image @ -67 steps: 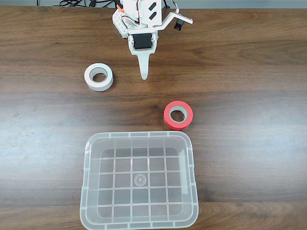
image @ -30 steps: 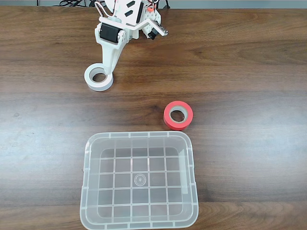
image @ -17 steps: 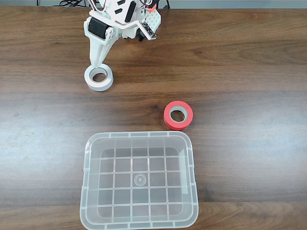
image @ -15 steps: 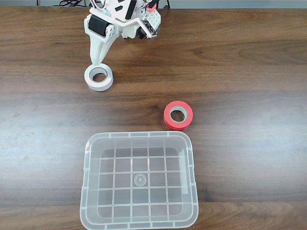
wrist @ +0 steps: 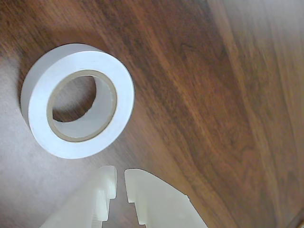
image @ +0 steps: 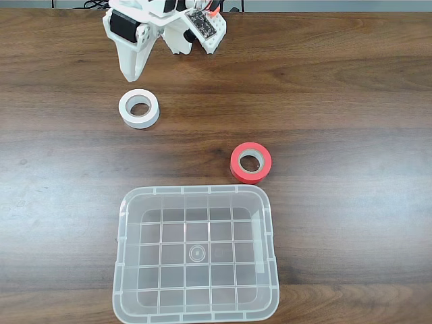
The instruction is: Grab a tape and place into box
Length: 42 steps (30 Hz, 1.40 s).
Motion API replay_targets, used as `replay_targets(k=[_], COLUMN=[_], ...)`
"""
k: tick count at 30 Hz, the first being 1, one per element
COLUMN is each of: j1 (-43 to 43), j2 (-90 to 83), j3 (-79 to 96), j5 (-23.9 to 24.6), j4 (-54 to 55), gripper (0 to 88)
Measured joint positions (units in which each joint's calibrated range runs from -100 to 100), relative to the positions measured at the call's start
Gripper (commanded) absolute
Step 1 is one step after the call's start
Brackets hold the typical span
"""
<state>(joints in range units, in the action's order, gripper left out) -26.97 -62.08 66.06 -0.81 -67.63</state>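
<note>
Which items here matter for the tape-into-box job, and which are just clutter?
Job items:
- white tape, flat on the table, not gripped
- clear box, nothing in it
- tool, tips nearly together, just short of the white tape in the wrist view

Lying about:
- red tape, beside the box's far right corner in the fixed view
- cables at the table's far edge

I count two rolls on my table (image: 351,94): one white tape (image: 139,108) and one red roll (image: 251,163). There is one clear box (image: 121,270). I have one arm with one gripper (image: 129,75).
</note>
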Motion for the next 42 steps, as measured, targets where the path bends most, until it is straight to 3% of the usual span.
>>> replay_targets(k=[9, 18, 27, 42], j1=[0.00, 0.00, 0.00, 3.31], j2=[26.54, 40.02, 47.80, 53.75], j3=[-19.22, -25.18, -25.18, -25.27], j5=[-0.26, -4.96, -6.31, -7.83], j4=[-0.17, -0.17, 1.36, 4.15], gripper=[1.3, 2.5, 26.8, 26.9])
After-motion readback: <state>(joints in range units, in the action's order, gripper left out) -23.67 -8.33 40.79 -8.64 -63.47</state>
